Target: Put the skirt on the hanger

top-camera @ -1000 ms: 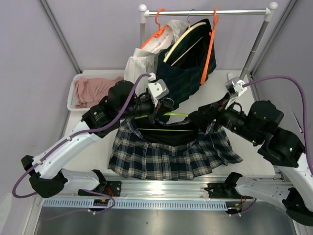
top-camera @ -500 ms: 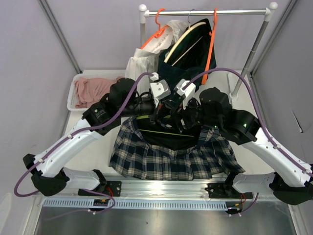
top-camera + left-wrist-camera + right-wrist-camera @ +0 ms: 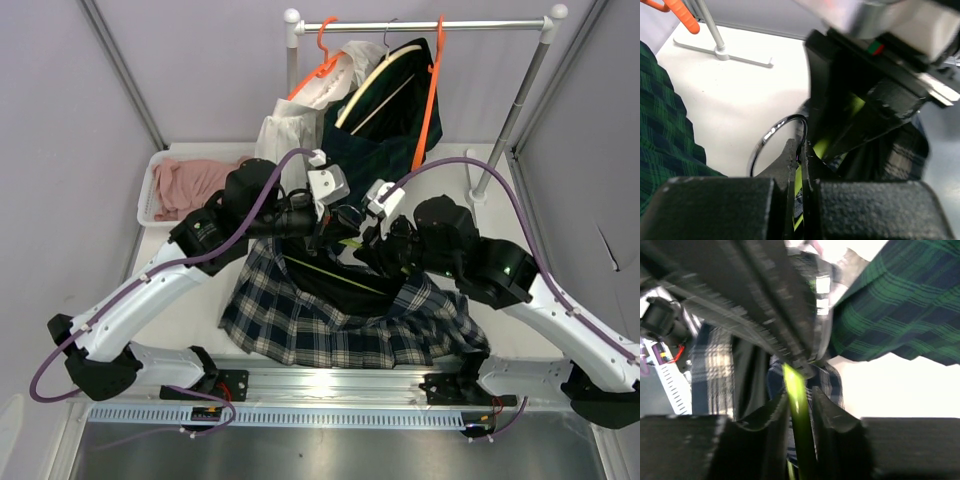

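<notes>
The navy-and-white plaid skirt (image 3: pixel 300 325) lies spread on the table, its waistband lifted around a lime-green hanger (image 3: pixel 340 277) whose bar slants down to the right. My left gripper (image 3: pixel 333 232) is shut on the hanger's neck (image 3: pixel 801 172), just below the chrome hook (image 3: pixel 771 137). My right gripper (image 3: pixel 362 252) is right beside it. In the right wrist view its fingers (image 3: pixel 775 410) pinch the green bar (image 3: pixel 794 382), with a sliver of plaid cloth beside it. The skirt (image 3: pixel 715 360) hangs below, blurred.
Behind stands a clothes rack (image 3: pixel 420 24) carrying a dark green plaid garment (image 3: pixel 385 120), a white garment (image 3: pixel 290 120) and orange hangers (image 3: pixel 428 100). A white basket (image 3: pixel 150 170) with pink cloth (image 3: pixel 195 185) sits at back left. The rack's foot (image 3: pixel 722 50) is nearby.
The right arm has swung in from the right to the hanger and its jaws have narrowed onto the bar. The bar's right end has dipped and the skirt has shifted left.
</notes>
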You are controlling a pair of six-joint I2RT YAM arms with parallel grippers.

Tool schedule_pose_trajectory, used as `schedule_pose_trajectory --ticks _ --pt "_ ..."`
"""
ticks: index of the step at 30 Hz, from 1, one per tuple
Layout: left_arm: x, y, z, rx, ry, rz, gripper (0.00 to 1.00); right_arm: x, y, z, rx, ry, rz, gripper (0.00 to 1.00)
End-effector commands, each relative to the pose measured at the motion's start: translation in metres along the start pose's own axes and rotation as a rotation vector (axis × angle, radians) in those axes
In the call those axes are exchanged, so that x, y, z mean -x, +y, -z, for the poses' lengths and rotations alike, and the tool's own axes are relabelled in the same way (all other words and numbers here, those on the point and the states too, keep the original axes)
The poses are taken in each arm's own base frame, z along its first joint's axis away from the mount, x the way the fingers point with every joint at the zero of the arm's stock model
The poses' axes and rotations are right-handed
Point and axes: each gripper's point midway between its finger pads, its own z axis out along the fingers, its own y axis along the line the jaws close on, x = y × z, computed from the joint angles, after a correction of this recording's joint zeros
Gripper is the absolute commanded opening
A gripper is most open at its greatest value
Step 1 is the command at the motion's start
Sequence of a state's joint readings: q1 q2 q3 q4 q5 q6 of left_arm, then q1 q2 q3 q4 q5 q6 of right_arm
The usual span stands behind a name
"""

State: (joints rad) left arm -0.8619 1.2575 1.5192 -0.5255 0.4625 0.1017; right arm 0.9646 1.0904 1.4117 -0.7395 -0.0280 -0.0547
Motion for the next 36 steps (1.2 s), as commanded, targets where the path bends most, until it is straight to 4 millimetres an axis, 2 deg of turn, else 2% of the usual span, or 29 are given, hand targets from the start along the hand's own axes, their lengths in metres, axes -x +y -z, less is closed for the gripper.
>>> schedule_pose_trajectory --ticks 1,7,8,9,10,11,14,17,21,22,23,29,34,36 --pt "0.063 0.009 0.016 0.054 -0.198 -0.075 0.0 0.006 0.002 0.013 0.003 -0.042 -0.014 0.21" --pt "0.071 0.009 0.019 0.059 -0.232 -0.059 0.0 0.013 0.001 0.027 -0.003 -0.063 -0.051 0.03" --pt "0.073 0.009 0.02 0.063 -0.238 -0.051 0.04 0.014 -0.001 0.029 -0.017 -0.062 -0.079 0.01" --pt "0.075 0.009 0.021 0.065 -0.243 -0.049 0.1 0.021 -0.002 0.034 -0.027 -0.074 -0.094 0.0" --pt "0.072 0.009 0.019 0.064 -0.241 -0.041 0.17 0.017 -0.002 0.036 -0.034 -0.046 -0.128 0.0" --pt "0.073 0.009 0.019 0.063 -0.245 -0.033 0.34 0.017 -0.008 0.038 -0.073 -0.041 -0.149 0.0" --pt "0.075 0.011 0.02 0.081 -0.262 -0.029 0.57 0.018 -0.016 0.048 -0.135 -0.016 -0.217 0.0" --pt "0.079 0.014 0.025 0.115 -0.278 0.011 0.59 0.016 -0.027 0.06 -0.209 0.006 -0.285 0.0" --pt "0.089 0.022 0.04 0.196 -0.317 0.042 0.61 0.008 -0.054 0.08 -0.359 0.046 -0.394 0.0" --pt "0.092 0.024 0.044 0.216 -0.329 0.049 0.61 0.001 -0.067 0.088 -0.42 0.07 -0.423 0.0" --pt "0.096 0.022 0.051 0.22 -0.347 0.049 0.61 0.004 -0.074 0.093 -0.45 0.06 -0.45 0.0" --pt "0.11 0.017 0.073 0.249 -0.398 0.056 0.62 -0.006 -0.117 0.116 -0.623 0.091 -0.533 0.0" --pt "0.114 0.012 0.088 0.262 -0.392 0.058 0.62 -0.001 -0.139 0.127 -0.689 0.109 -0.551 0.0" --pt "0.108 0.013 0.088 0.273 -0.369 0.069 0.62 0.003 -0.15 0.135 -0.724 0.104 -0.562 0.0"
